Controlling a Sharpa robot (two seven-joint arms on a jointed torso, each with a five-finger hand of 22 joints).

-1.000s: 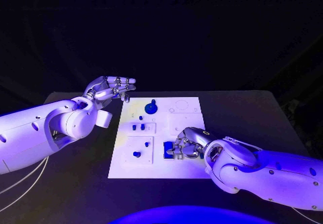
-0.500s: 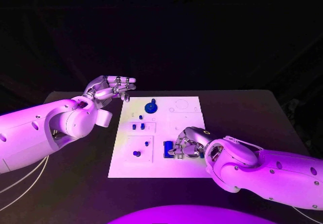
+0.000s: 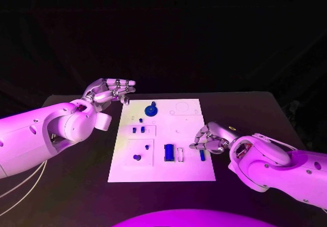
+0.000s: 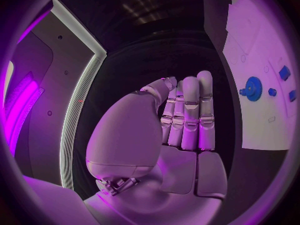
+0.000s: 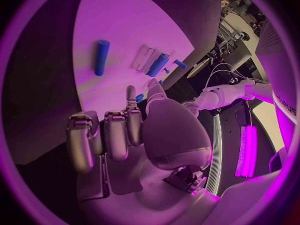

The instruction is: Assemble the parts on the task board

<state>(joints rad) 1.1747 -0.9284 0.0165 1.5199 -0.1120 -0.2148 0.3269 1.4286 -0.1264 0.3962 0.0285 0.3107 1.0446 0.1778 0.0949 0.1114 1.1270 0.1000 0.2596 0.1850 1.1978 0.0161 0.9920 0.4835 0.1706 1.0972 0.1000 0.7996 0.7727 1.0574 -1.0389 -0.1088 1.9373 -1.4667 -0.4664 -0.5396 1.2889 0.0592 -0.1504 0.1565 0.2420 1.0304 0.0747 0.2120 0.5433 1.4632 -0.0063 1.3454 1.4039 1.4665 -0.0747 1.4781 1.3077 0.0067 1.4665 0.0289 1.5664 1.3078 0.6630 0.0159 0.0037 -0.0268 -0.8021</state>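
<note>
The white task board (image 3: 163, 168) lies in the middle of the black table. A blue gear (image 3: 150, 111) stands near its far edge, with two small blue pegs (image 3: 138, 129) and a small blue piece (image 3: 137, 157) nearer on its left side. A blue block (image 3: 168, 152) stands beside a white slot (image 3: 180, 154), and a thin blue rod (image 3: 202, 155) lies just right of it. My right hand (image 3: 210, 140) hovers at the board's right edge, fingers loosely bent, holding nothing; the rod (image 5: 101, 57) lies below its fingers. My left hand (image 3: 110, 90) is raised off the far left corner, holding nothing.
Bare black table (image 3: 252, 113) surrounds the board on all sides. The left wrist view shows the gear (image 4: 253, 88) and the board (image 4: 262, 45) off to the side of my left hand (image 4: 184, 115).
My right hand has drawn back to the right from over the blue block, uncovering the block, the white slot and the blue rod on the board. The left hand has stayed put.
</note>
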